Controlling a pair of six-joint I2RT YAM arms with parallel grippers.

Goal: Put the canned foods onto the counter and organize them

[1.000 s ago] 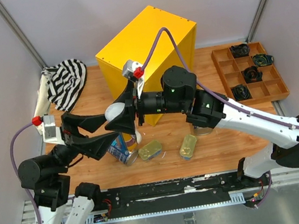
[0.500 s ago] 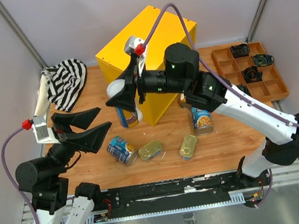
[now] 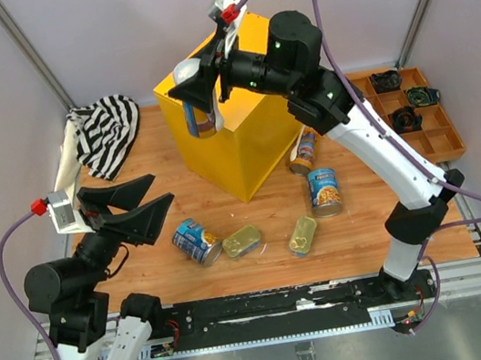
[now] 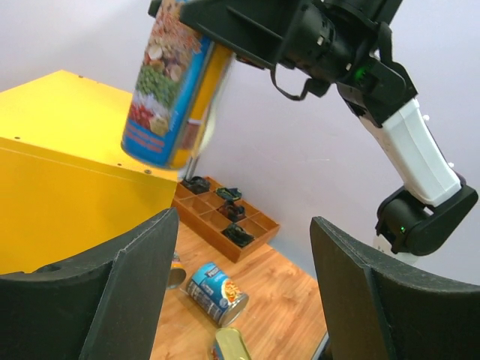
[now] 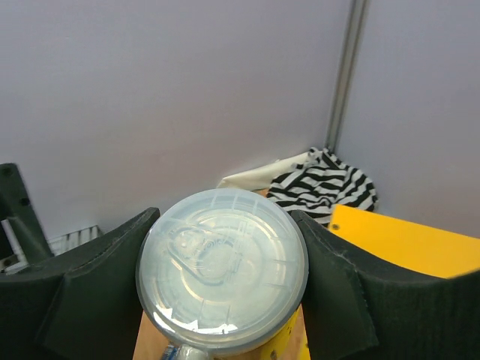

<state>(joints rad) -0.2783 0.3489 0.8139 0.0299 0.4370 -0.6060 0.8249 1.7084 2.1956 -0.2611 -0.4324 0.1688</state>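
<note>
My right gripper (image 3: pixel 191 85) is shut on a tall slim can (image 3: pixel 200 113) with a white lid (image 5: pixel 223 268). It hangs upright just over the near left corner of the yellow counter (image 3: pixel 243 59); its bottom is seen a little above the counter's top (image 4: pixel 60 112) in the left wrist view. My left gripper (image 3: pixel 161 190) stands open and empty at the left, above the table. A blue can (image 3: pixel 195 241) lies on its side, and another (image 3: pixel 324 192) does too. Two golden tins (image 3: pixel 241 241) (image 3: pixel 302 234) lie near the front. A second tall can (image 3: pixel 303 151) leans by the counter.
A striped cloth (image 3: pixel 108 133) is bunched at the back left. A brown compartmented tray (image 3: pixel 401 121) with small black gadgets sits at the right. The right arm (image 3: pixel 351 124) reaches across above the counter. Grey walls close in the table.
The right arm has lifted the tall can a little way up and back, over the counter's corner. My left gripper has drawn back to the left, still open.
</note>
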